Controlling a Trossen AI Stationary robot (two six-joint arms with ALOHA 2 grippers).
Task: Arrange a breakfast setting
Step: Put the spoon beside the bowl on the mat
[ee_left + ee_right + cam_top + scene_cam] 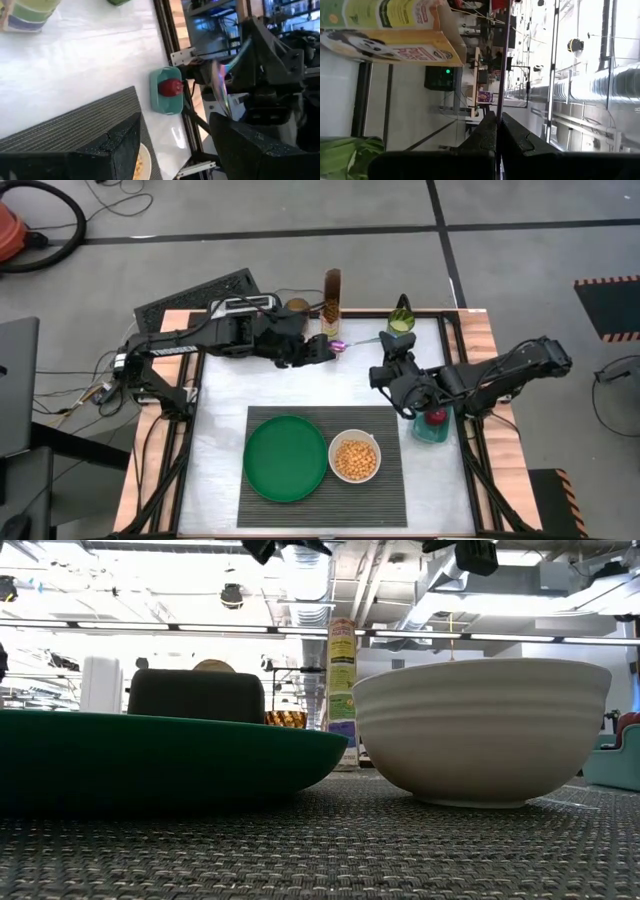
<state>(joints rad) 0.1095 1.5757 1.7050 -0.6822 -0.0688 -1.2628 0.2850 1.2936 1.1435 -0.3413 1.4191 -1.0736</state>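
1. Counting what sits on the surface [220, 430]: one dark ribbed placemat [320, 480], one green plate [285, 457], one white bowl [355, 459] with yellow cereal [355, 459] in it, one spoon [342, 345], one black toaster [205, 298], one tall cereal box [332, 298], one green container and one teal dish [432, 427] with a red apple [436, 417].
2. Plate and bowl rest side by side on the placemat near the front edge, their rims almost touching.
3. The left end effector [325, 348] hangs over the back of the surface, open at one end of the purple-and-blue spoon; the left wrist view shows its shiny bowl [221, 87] between the open-set fingers [250, 145].
4. The right end effector [383, 372] hovers beside it toward the dish; its wrist view shows the fingers [485, 135] pressed flat together, with only a thin line running between them, too slight to identify.
5. Only the high and left wrist views show the cereal; the low view sees the bowl's ribbed outside [480, 730], the plate's edge [160, 755] and the toaster [196, 695] behind it.
6. The low view shows a rounded tan shape [213, 666] on top of the toaster; I cannot tell what it is.
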